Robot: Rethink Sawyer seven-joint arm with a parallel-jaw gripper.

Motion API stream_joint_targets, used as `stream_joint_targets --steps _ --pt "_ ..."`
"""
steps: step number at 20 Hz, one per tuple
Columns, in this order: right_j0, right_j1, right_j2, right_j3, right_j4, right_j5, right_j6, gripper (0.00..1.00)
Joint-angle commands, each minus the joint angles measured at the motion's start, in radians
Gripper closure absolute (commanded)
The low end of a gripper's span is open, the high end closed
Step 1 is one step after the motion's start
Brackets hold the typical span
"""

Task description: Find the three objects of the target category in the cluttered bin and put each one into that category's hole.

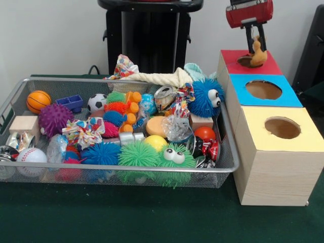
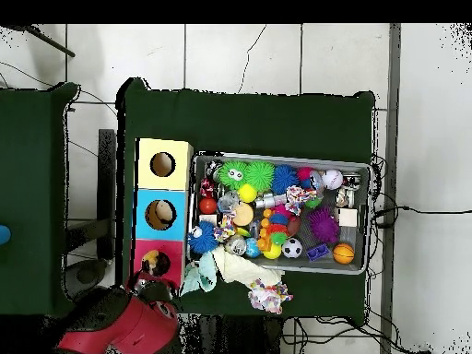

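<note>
My gripper (image 1: 256, 44) hangs over the red section (image 1: 271, 66) of the wooden sorting box, right above its hole (image 1: 244, 62). It is shut on a small yellow-orange soft toy (image 1: 259, 54) that dangles at the hole's rim. In the overhead view the toy (image 2: 151, 265) shows over the red section (image 2: 140, 253), with the red arm (image 2: 120, 323) just below it. The wire bin (image 1: 126, 81) to the left is packed with toys: a blue fuzzy creature with eyes (image 1: 205, 97), a green one (image 1: 169, 157), a rope toy (image 1: 157, 77) and a crushed can (image 1: 164, 96).
The box also has a blue section with a hole (image 1: 263, 89) and a yellow section with a hole (image 1: 282, 127). In the bin lie a basketball (image 1: 38, 100), a purple spiky ball (image 1: 54, 119), a baseball (image 1: 31, 155) and a soccer ball (image 1: 96, 102). A cloth toy (image 2: 267, 295) lies outside the bin.
</note>
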Motion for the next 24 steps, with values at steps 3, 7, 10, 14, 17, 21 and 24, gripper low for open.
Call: stream_joint_targets --steps 3,7,10,14,17,21,24 --pt "-0.036 0.028 0.238 -0.03 -0.036 0.133 0.305 1.0" --pt "-0.042 0.024 0.252 -0.028 -0.046 0.144 0.304 1.0" --pt "-0.038 0.039 0.235 -0.029 -0.051 0.11 0.307 1.0" --pt "-0.024 0.055 0.206 -0.033 -0.05 0.079 0.309 1.0" --pt "0.0 0.085 0.161 -0.037 -0.045 0.044 0.313 1.0" --pt "0.017 0.123 0.105 -0.044 -0.037 -0.01 0.315 1.0" --pt "0.019 0.128 0.101 -0.042 -0.035 -0.016 0.316 1.0"
